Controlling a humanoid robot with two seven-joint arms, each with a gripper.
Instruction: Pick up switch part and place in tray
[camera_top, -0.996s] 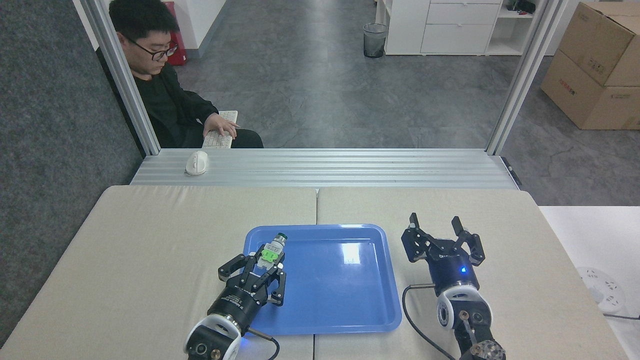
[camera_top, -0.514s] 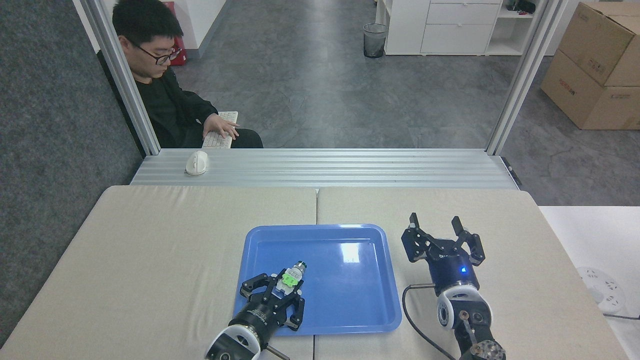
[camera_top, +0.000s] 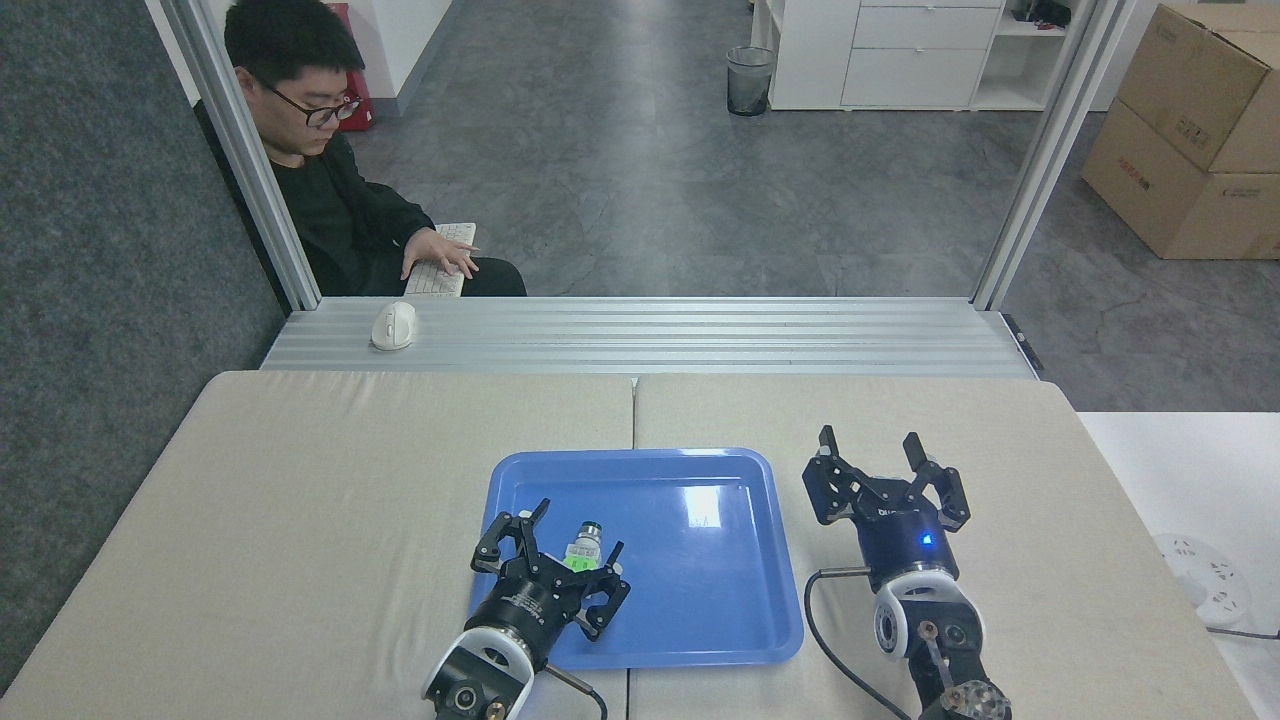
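The blue tray (camera_top: 700, 600) lies on the beige table in front of me. In its left half sits the switch part (camera_top: 582, 548), whitish with a green clip and a dark round end pointing away from me. My left gripper (camera_top: 574, 534) is open just over the tray's near left area, its fingers spread on either side of the switch part without gripping it. The gripper's body hides the part's near end. To the right of the tray, my right gripper (camera_top: 868, 442) stands open above the table with nothing between its fingers.
A person sits beyond the table at the far left, a hand on a keyboard (camera_top: 440, 265). A white mouse (camera_top: 393, 325) rests on the metal ledge behind the table. A white round socket (camera_top: 1205, 580) lies off the table's right edge.
My left gripper carried the switch part toward me, lowered it into the tray's left half, then opened and let it go. The right arm has not moved.
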